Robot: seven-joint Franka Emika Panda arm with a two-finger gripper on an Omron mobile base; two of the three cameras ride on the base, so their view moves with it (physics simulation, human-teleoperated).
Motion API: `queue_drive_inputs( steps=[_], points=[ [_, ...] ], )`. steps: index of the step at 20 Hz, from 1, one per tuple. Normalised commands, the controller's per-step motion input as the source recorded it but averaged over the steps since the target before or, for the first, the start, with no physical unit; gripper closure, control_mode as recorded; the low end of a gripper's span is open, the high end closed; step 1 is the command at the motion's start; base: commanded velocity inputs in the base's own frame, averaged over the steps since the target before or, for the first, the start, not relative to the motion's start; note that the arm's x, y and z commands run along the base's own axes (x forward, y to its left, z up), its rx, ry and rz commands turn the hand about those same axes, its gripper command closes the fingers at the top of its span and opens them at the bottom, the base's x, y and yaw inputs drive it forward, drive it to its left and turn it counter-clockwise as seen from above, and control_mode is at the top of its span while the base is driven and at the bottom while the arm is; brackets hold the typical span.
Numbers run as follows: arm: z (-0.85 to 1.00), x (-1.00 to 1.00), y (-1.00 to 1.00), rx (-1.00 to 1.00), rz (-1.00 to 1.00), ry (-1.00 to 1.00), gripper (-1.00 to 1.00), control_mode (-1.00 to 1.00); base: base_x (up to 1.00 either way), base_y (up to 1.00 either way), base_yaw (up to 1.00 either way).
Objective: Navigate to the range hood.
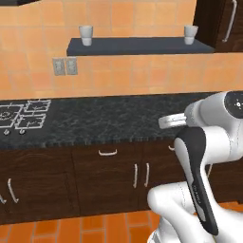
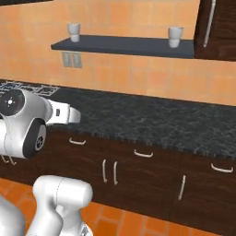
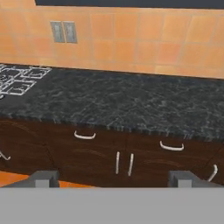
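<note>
Fingertips (image 3: 43, 178) are standing wide apart, gripping nothing; driving left toward the dark hood slab (image 1: 16, 2), the base risks scraping the dark brown cabinets (image 1: 109, 178).

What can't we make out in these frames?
- Range hood: left base view, just a dark corner, cut by the top edge.
- Cooktop: cut by the left edge in left base view.
- Upper cabinet: right base view, cut by the top and right edges.
- Claw: hand view, only the fingertips rise over the grey band.
</note>
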Motion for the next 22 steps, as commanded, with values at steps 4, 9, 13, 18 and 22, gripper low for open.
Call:
queue_drive_inputs(
  steps=[4, 9, 13, 18, 22],
  points=[
    [0.0, 0.0, 0.0, 0.0, 0.0, 0.0, -1.0, 1.0, -0.02, 1.0, -0.04],
    [0.0, 0.0, 0.0, 0.0, 0.0, 0.0, -1.0, 1.0, 0.28, 1.0, -0.08],
    [0.0, 0.0, 0.0, 0.0, 0.0, 0.0, -1.0, 1.0, 0.57, 1.0, -0.13],
    [0.0, 0.0, 0.0, 0.0, 0.0, 0.0, -1.0, 1.0, 0.71, 1.0, -0.14],
    [0.0, 0.0, 0.0, 0.0, 0.0, 0.0, -1.0, 1.0, 0.82, 1.0, -0.15]
  ],
)
